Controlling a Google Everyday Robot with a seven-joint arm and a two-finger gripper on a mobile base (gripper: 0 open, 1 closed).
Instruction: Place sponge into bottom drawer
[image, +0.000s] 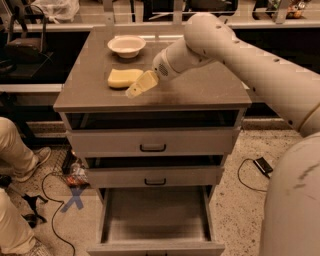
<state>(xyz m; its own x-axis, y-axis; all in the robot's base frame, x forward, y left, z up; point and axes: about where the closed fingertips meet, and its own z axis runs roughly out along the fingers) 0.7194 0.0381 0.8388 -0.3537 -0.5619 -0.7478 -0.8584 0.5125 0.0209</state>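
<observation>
The pale yellow sponge lies on the grey cabinet top, left of centre, in front of the white bowl. My gripper reaches in from the right on a white arm, its yellowish fingers just right of the sponge's near right corner, touching or nearly touching it. The bottom drawer is pulled open below, with a bare flat floor.
The two upper drawers with black handles are slightly open. A person's legs are at the left, with cables on the floor. A dark object lies on the floor at the right.
</observation>
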